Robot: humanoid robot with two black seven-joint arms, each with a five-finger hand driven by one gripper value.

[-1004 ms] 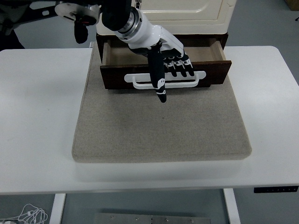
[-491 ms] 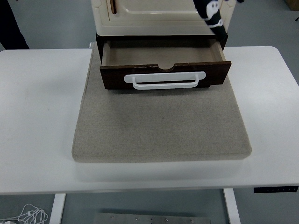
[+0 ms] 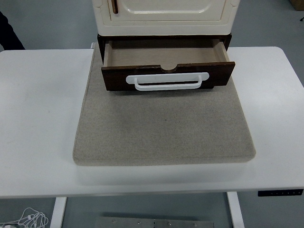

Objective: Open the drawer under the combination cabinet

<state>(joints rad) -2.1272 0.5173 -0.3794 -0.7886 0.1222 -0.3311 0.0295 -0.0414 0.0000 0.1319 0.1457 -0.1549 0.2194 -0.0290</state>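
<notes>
A cream cabinet (image 3: 166,14) stands at the back of the table on a dark brown base. Its dark wooden drawer (image 3: 167,73) is pulled out toward me, and the pale inside (image 3: 164,54) shows nothing in it. A white bar handle (image 3: 167,80) runs across the drawer front. Neither of my hands shows anywhere in the head view.
The cabinet rests on the far end of a grey felt mat (image 3: 164,126) lying on the white table (image 3: 38,118). A dark sleeve of a person (image 3: 9,35) shows at the upper left edge. Cables (image 3: 28,219) lie on the floor at lower left.
One second ago a hand lay over the drawer handle; it lifted up and away past the cabinet top and is now gone from view. The drawer stayed pulled out.
</notes>
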